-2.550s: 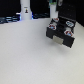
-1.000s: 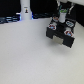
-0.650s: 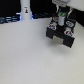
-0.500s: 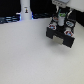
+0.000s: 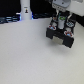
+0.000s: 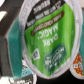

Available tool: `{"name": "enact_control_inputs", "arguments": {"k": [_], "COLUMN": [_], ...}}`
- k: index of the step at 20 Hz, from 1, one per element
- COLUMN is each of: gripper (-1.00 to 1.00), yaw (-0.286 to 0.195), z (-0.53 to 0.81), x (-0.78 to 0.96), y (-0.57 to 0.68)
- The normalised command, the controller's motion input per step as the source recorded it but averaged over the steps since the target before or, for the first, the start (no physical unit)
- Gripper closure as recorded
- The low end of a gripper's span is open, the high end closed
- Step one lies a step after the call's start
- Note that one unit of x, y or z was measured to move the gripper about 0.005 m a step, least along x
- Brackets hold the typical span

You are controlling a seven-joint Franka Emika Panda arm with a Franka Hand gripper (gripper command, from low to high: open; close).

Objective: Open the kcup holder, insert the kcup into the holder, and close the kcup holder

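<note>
The kcup holder (image 5: pixel 62 34) is a black box at the exterior view's upper right, with several pods showing in round slots on its top. My gripper (image 5: pixel 61 15) hangs straight over those slots. In the wrist view the kcup (image 6: pixel 47 37), with its bright green "Dark Magic" lid, fills almost the whole picture, much nearer than the pods around it. It appears held in the gripper, with the fingers showing at the left and right edges. In the exterior view the kcup can be made out under the gripper.
A tall white bottle-shaped object (image 5: pixel 25 8) stands at the back on the exterior view's left, in front of dark equipment. Another pod with an orange label (image 6: pixel 78 62) sits beside the kcup. The white table (image 5: pixel 25 55) spreads in front.
The gripper has stayed over the kcup holder during the last second, with only a slight shift. The holder has not moved.
</note>
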Motion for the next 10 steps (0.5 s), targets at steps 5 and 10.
{"name": "enact_control_inputs", "arguments": {"k": [5, 10], "gripper": [1.00, 1.00], "yaw": [-0.008, 0.001], "z": [0.41, -0.10], "x": [-0.01, -0.01], "y": [0.22, -0.01]}}
